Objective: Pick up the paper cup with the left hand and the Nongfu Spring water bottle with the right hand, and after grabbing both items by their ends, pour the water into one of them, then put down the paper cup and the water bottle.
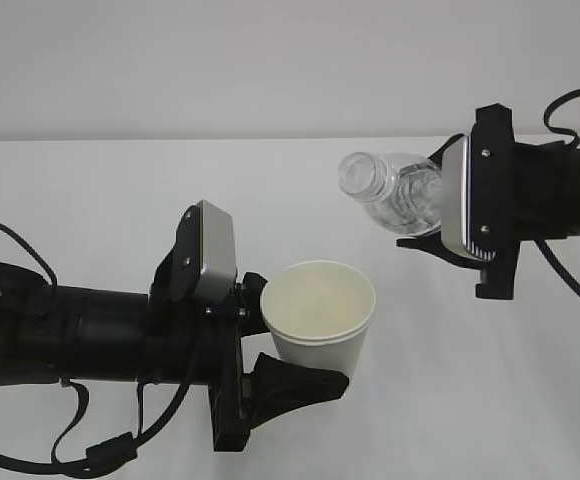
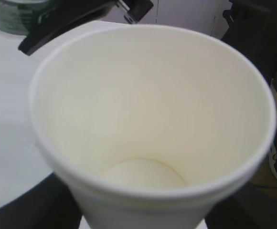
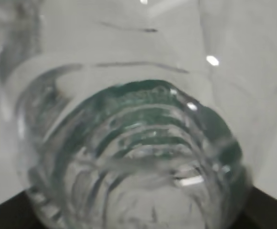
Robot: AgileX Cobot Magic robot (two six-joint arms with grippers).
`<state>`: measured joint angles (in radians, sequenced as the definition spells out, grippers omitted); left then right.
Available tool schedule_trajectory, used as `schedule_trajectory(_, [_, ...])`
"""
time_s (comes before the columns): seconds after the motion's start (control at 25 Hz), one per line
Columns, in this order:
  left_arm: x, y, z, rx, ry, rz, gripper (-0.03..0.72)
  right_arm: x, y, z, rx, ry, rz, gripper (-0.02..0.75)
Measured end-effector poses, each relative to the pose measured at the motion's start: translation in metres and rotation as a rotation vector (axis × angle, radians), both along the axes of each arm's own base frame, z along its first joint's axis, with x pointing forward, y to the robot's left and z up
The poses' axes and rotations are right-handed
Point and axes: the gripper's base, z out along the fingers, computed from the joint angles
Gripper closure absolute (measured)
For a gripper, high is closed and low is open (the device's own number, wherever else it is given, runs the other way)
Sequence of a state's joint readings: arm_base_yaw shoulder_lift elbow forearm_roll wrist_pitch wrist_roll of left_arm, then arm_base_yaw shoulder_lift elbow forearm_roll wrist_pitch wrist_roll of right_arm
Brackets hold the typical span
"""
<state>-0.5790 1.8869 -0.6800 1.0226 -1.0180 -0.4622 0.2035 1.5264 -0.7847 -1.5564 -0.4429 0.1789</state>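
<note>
Holding the paper cup [image 1: 322, 316] upright above the white table [image 1: 90, 200], the left hand [image 1: 260, 345] has its jaws clamped on the cup's lower wall, one finger [image 1: 295, 382] on each side. Cup interior [image 2: 148, 119] looks cream-white; no liquid visible inside. Nongfu Spring water bottle [image 1: 392, 192] sits up and to the right of the cup, well apart from it, tilted near horizontal, open mouth facing left. Right hand [image 1: 448, 215] grips the bottle's rear end. Right wrist view: ribbed clear bottle [image 3: 129, 152], green tint, blurred; water not discernible.
</note>
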Motion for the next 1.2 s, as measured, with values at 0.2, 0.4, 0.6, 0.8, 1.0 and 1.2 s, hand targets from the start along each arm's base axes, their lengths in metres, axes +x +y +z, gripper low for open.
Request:
schedule_trajectory(0.2, [0.000, 0.000, 0.000, 0.002, 0.000, -0.001, 0.196, 0.008, 0.002, 0.012, 0.005, -0.045, 0.003, 0.246])
schedule_trajectory(0.4, [0.002, -0.001, 0.002, -0.002, -0.009, -0.003, 0.196, 0.011, 0.002, 0.018, 0.000, -0.072, 0.011, 0.246])
schedule_trajectory(0.6, [0.010, -0.006, 0.009, -0.019, -0.027, 0.006, 0.196, 0.012, 0.002, 0.019, -0.018, -0.095, 0.026, 0.246])
schedule_trajectory(0.8, [0.014, -0.008, 0.010, -0.008, -0.034, 0.010, 0.196, 0.012, 0.002, 0.019, -0.037, -0.112, 0.041, 0.246])
schedule_trajectory(1.0, [0.014, -0.008, 0.010, -0.002, -0.033, 0.012, 0.196, 0.012, 0.002, 0.019, -0.061, -0.133, 0.061, 0.246])
schedule_trajectory(1.2, [0.013, -0.008, 0.010, -0.001, -0.033, 0.010, 0.196, 0.012, 0.002, 0.019, -0.075, -0.145, 0.073, 0.246])
